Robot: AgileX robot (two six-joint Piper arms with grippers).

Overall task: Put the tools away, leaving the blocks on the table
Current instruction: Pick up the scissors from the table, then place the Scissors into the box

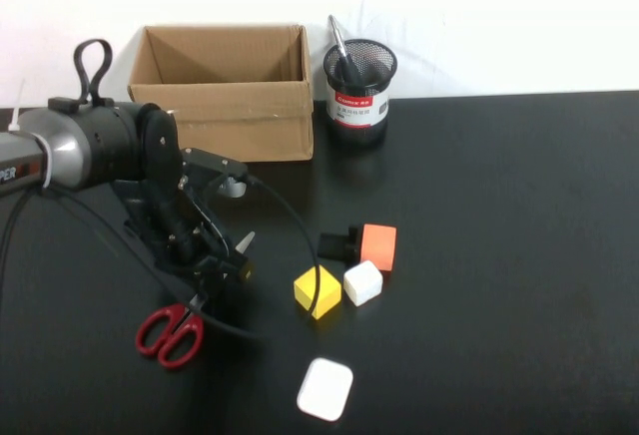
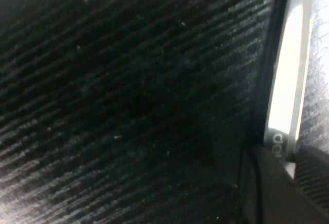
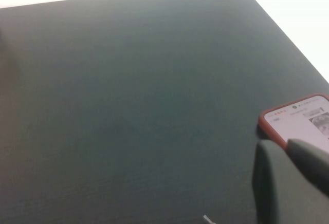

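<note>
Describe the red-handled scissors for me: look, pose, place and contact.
The scissors lie flat on the black table, front-left, red plastic loop handles nearest the camera, steel blades running up and right under the left gripper. The left wrist view shows a bright steel blade pinched at the fingertips. The blade tip pokes out beside the gripper. No block touches them; the yellow cube sits apart, right. The right gripper is elsewhere.

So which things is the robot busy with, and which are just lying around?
Job: scissors, left claw down at them; yellow block, orange block, black block, white cube, flat white square, all staying on the table.
Lying about: cardboard box, pen cup, phone, right claw over bare table beside the phone.
</note>
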